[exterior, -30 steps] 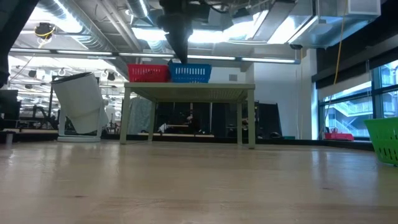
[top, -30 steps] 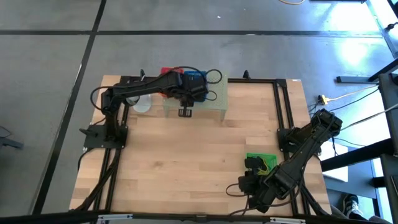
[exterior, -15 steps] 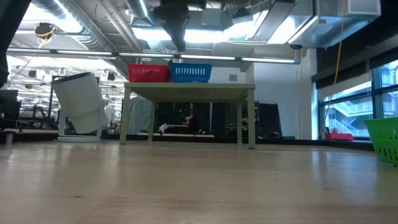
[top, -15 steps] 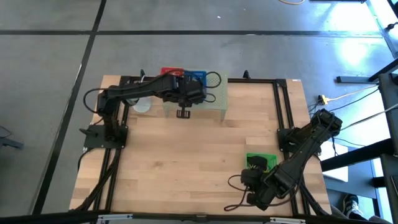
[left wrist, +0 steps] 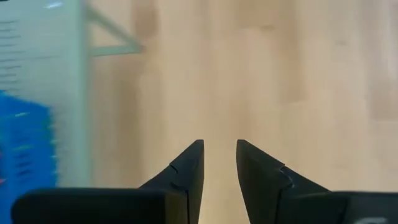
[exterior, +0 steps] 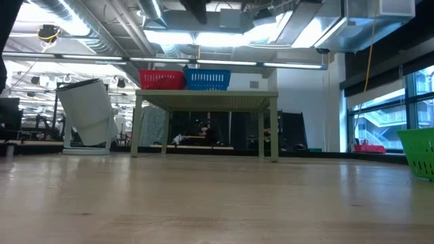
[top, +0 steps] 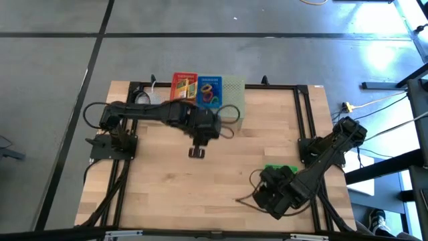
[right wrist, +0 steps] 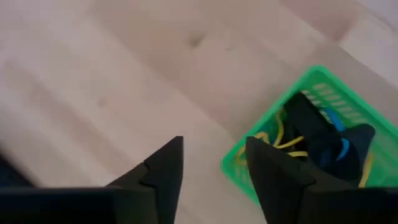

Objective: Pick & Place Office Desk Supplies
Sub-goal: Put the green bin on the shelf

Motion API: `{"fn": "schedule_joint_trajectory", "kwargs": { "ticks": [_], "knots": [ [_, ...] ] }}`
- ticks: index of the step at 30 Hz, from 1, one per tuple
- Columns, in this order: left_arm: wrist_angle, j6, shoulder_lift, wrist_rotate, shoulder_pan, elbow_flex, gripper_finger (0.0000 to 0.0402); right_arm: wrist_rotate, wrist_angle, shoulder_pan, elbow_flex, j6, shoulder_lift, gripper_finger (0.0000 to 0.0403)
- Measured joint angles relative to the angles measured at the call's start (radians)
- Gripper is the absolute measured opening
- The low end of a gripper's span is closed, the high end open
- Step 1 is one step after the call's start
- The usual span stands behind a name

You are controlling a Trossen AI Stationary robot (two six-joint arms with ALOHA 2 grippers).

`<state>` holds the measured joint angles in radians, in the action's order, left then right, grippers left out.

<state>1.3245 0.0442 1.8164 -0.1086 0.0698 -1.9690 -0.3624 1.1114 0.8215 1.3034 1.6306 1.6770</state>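
A red basket (top: 185, 86) and a blue basket (top: 209, 90) holding coloured loops stand on top of the pale green perforated stand (top: 232, 90) at the table's far edge; the low view shows them too, the red basket (exterior: 161, 79) beside the blue basket (exterior: 207, 79). A green basket (right wrist: 311, 134) holds yellow loops and black and blue items, near the right edge. My left gripper (top: 196, 152) (left wrist: 219, 146) is open over bare wood at mid-table, on the near side of the stand. My right gripper (right wrist: 214, 143) is open beside the green basket, above the table.
The right arm (top: 301, 181) covers most of the green basket (top: 281, 167) from above. A white tilted container (exterior: 88, 115) stands left of the stand. A black frame (top: 304, 114) runs along the table's edges. Bare wood lies between the two grippers.
My left gripper has swung from over the stand toward the table's near edge and now hangs over mid-table; the baskets on the stand are uncovered. The right arm has crept toward the far edge and covers more of the green basket.
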Motion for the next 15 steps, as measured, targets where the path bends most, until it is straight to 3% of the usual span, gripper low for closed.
{"fn": "schedule_joint_trajectory", "kwargs": {
  "ticks": [4,10,15],
  "knots": [
    [-0.001,-0.089,0.000,0.023,0.083,0.000,0.0086,-0.024,-0.022,-0.014,-0.079,0.172,0.000,0.0189],
    [0.068,-0.163,0.000,0.022,0.187,0.000,0.0086,-0.028,-0.041,-0.022,-0.219,0.359,0.001,0.0186],
    [0.099,-0.163,0.000,-0.028,0.241,0.000,0.0086,-0.043,-0.055,-0.041,-0.264,0.404,0.001,0.0174]
  ]
}}
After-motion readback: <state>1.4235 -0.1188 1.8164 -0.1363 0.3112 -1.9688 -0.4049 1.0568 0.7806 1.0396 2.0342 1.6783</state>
